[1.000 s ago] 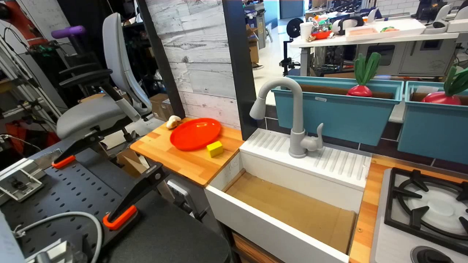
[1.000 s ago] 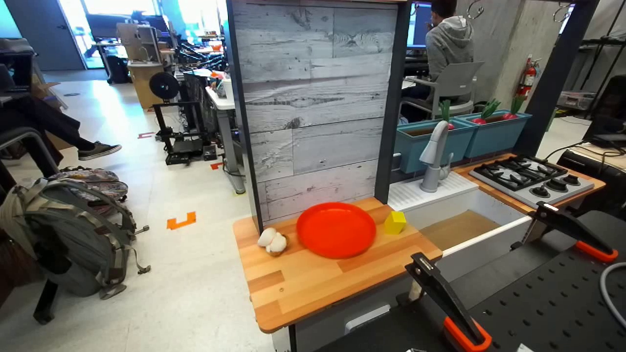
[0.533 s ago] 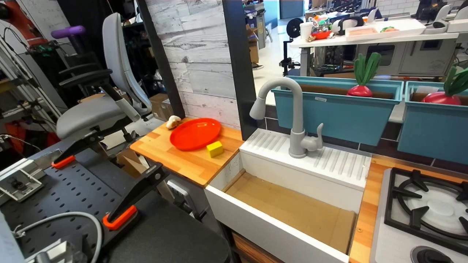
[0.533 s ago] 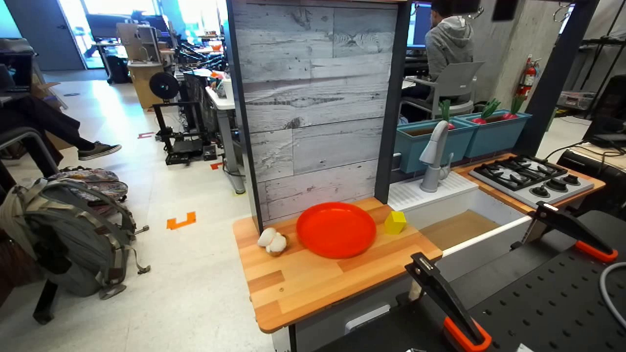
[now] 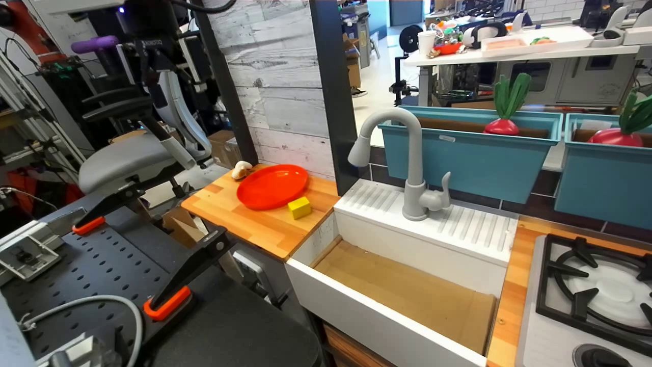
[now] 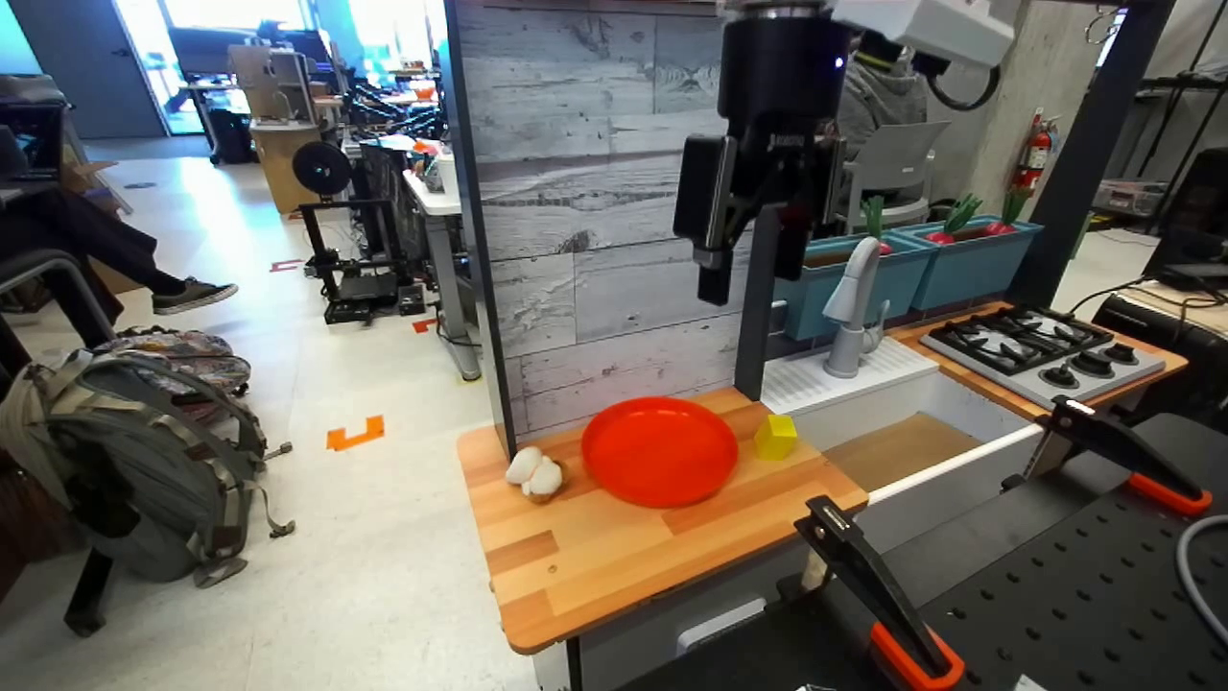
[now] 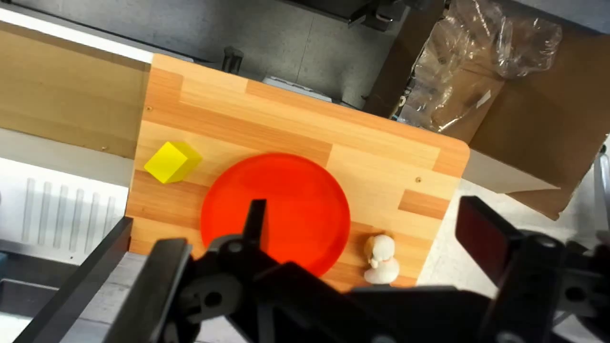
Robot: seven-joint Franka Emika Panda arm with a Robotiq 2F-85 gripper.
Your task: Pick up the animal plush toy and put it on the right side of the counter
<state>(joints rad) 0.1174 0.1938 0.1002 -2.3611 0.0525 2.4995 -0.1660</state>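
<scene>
The animal plush toy, small, white and tan, lies on the wooden counter near its back corner against the panel, in both exterior views (image 5: 242, 170) (image 6: 533, 474) and the wrist view (image 7: 382, 259). The counter is a light-brown slab (image 5: 234, 219) (image 6: 614, 561) (image 7: 381, 159) beside the sink. My gripper (image 6: 753, 274) hangs well above the counter, in front of the grey wood panel. In the wrist view the gripper (image 7: 366, 214) is open with nothing between its fingers. The toy shows below, between the two fingers, its lower end close to the gripper's dark body.
A red plate (image 6: 660, 451) sits mid-counter beside the toy. A yellow block (image 6: 775, 438) stands near the sink (image 5: 387, 306). A panel (image 6: 624, 211) rises along the counter's back. A faucet (image 5: 415, 168) and clamps (image 6: 868, 585) stand nearby. An open cardboard box (image 7: 543, 114) is beside the counter.
The arm and gripper have come into both exterior views from above and now hang over the counter. The toy, plate and block have not moved.
</scene>
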